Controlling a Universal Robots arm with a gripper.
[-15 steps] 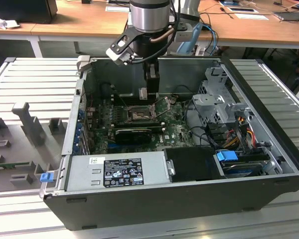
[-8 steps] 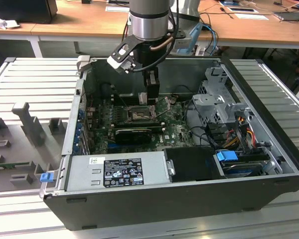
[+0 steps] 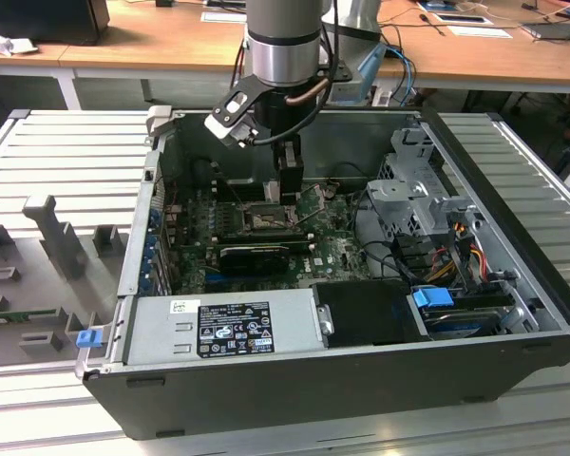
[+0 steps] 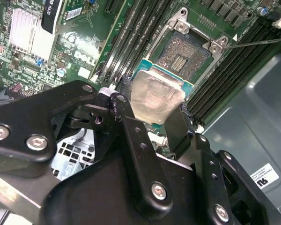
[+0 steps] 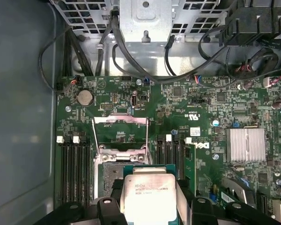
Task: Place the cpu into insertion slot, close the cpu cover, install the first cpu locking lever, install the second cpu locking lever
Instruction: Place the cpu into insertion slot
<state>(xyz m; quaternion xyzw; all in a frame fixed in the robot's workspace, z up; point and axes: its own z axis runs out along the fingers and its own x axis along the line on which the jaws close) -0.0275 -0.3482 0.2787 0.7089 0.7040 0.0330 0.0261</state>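
The gripper (image 5: pixel 149 200) grips the cpu (image 5: pixel 147 190) between its black fingers (image 5: pixel 116 187), silver top facing the camera, and the chip overlaps the near part of the insertion slot (image 5: pixel 113 169) on the green motherboard (image 5: pixel 178 101). The cpu cover (image 5: pixel 120 120) stands swung open beyond the socket (black memory slots (image 5: pixel 75 161) flank it on both sides), and a finned heatsink (image 5: pixel 246 145) sits well apart.

Printed label (image 3: pixel 233 330) on power supply (image 3: pixel 157 334), faint print on cpu (image 5: pixel 147 192), none legible
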